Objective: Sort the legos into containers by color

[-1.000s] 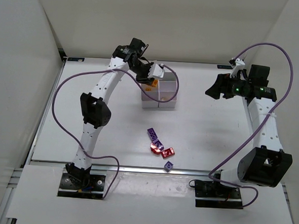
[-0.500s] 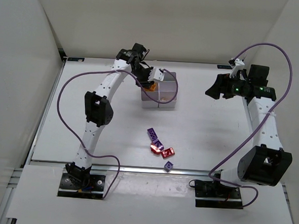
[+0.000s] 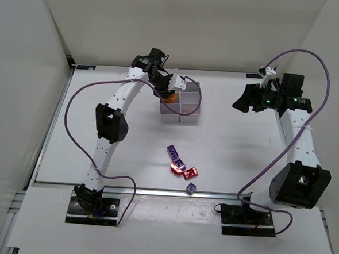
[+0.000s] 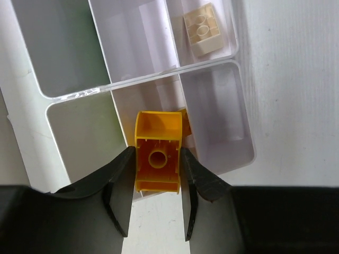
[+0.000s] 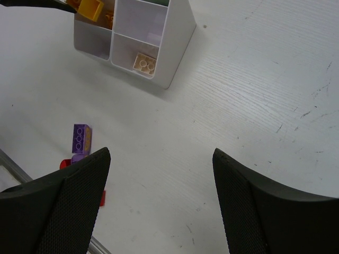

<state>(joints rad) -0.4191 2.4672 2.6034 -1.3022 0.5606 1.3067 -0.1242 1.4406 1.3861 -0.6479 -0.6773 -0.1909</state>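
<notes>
Table (image 3: 243, 149): white surface, walled in white at back and sides; both arm bases are bolted at its near edge.
Left arm (image 3: 109, 123): reached to the far centre, wrist placed over the containers.
Right arm (image 3: 298, 140): raised at the far right, well apart from the containers and from the loose bricks.
Containers (image 3: 180, 107): joined block of white thin-walled bins, set at far centre of the table.
Right gripper (image 5: 160, 153): jaws stand wide apart, nothing between them; held above bare table.
Left gripper (image 4: 157, 180): jaws clamped on the orange brick, one finger against each side.
Orange brick (image 4: 157, 153): held hollow underside up towards the wrist camera, over a middle bin in the block's edge row. A second orange piece is seen just beside its edge, lower down.
Tan brick (image 4: 203, 33): lying studs down in a corner bin of the other row.
Loose legos: three purple (image 3: 172, 152), (image 3: 180, 162), (image 3: 191, 188) and two red (image 3: 190, 172), (image 3: 175, 169), clustered on the table nearer the arm bases, well apart from the containers.
</notes>
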